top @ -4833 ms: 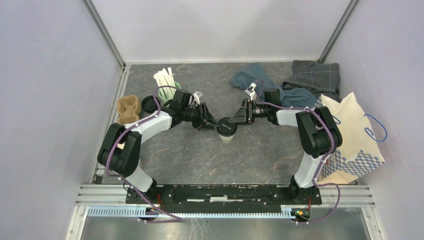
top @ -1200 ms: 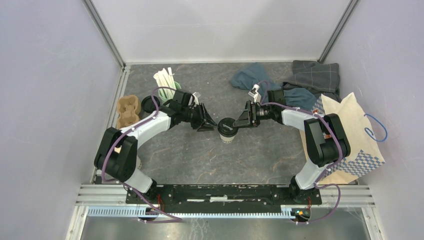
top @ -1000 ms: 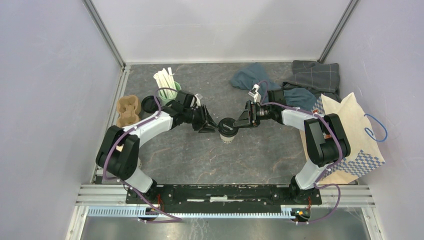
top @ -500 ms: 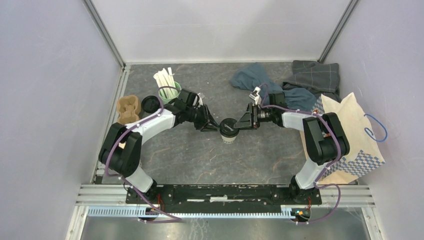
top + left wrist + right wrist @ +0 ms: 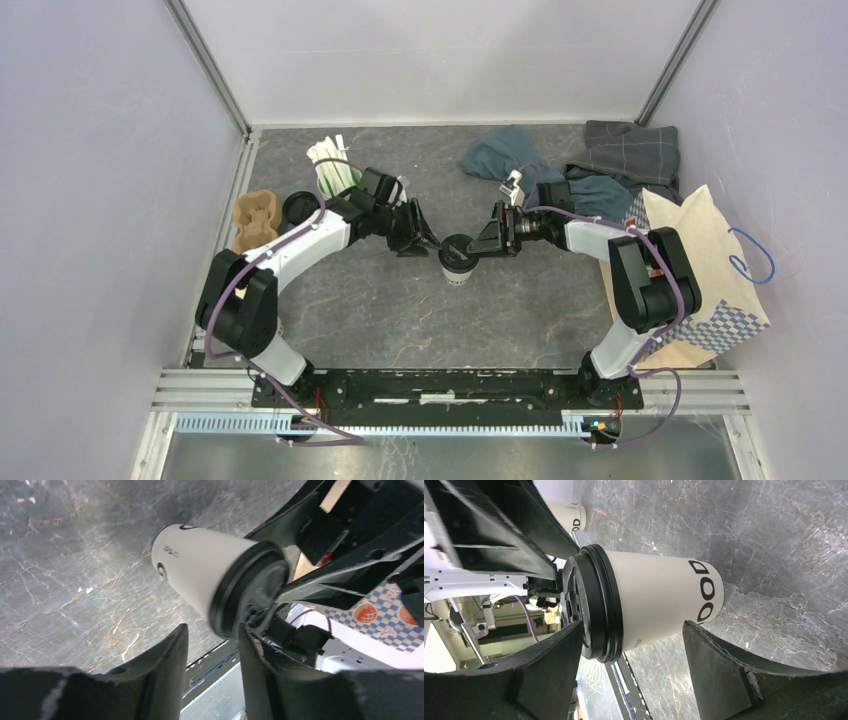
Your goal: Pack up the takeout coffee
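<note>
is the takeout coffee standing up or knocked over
Upright: the takeout coffee stands on its base on the table, its black lid facing up toward the top camera.

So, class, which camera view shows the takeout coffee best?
Right wrist: the takeout coffee sits large, lid and lettering sharp. Left wrist shows it smaller, lid blurred; the top view shows it tiny.

This is a robotics lab test cell. The grey stone-patterned desk is boxed in by plain pale panels set in aluminium posts. An aluminium rail along its near edge carries two robot arms trailing purple cables. Staged props sit around them: a takeout coffee mid-desk, a cardboard cup carrier at the left edge and a paper bag at the right edge.
</note>
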`<state>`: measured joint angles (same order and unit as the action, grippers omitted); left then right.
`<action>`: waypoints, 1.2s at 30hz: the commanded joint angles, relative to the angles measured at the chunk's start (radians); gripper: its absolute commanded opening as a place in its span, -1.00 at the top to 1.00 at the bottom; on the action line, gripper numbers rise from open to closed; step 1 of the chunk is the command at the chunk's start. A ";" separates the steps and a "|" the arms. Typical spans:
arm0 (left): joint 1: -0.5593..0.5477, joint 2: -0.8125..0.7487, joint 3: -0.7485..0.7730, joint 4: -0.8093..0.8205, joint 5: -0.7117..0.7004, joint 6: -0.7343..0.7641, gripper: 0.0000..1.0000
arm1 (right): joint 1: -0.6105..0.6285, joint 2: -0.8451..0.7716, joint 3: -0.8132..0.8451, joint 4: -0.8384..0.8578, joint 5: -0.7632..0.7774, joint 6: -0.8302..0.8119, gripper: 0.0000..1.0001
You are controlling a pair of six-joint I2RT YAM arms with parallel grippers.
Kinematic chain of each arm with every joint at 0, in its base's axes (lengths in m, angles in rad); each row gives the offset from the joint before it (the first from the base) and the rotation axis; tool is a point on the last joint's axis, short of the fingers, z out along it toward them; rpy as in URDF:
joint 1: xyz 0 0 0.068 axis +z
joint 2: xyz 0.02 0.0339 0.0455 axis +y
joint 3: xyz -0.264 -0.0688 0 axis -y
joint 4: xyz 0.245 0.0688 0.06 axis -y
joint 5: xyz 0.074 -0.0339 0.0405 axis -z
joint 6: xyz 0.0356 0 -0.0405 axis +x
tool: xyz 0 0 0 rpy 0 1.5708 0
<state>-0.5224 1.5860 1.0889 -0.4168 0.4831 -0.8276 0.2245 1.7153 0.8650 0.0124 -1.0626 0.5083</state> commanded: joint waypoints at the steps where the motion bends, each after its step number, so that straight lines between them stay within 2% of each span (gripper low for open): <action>1: -0.001 -0.001 0.137 -0.074 -0.041 0.056 -0.06 | 0.002 -0.052 0.047 -0.040 0.036 -0.019 -0.61; 5: -0.001 -0.013 0.152 -0.081 -0.055 0.061 -0.36 | 0.004 -0.074 0.034 -0.027 0.042 -0.003 -0.64; 9: -0.007 0.020 0.127 -0.025 0.019 0.044 -0.39 | 0.005 -0.093 0.043 -0.032 0.062 -0.001 -0.61; 14: -0.026 0.092 0.166 -0.023 0.027 0.065 -0.07 | 0.016 -0.075 0.091 -0.070 0.104 -0.027 -0.28; 19: -0.033 0.158 0.220 -0.044 0.015 0.093 0.07 | 0.051 -0.088 0.081 -0.095 0.142 -0.020 -0.02; 23: -0.033 0.209 0.270 -0.055 0.025 0.120 0.15 | 0.065 -0.160 -0.011 -0.084 0.213 0.046 0.13; 30: -0.037 0.269 0.336 -0.078 0.044 0.171 0.14 | 0.111 -0.317 -0.173 0.062 0.320 0.247 0.02; 36: -0.037 0.261 0.372 -0.118 0.005 0.221 -0.02 | 0.178 -0.383 -0.198 0.066 0.406 0.288 -0.12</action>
<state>-0.5587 1.8469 1.4136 -0.5270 0.5209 -0.6811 0.3603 1.3800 0.6872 0.0395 -0.7185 0.7288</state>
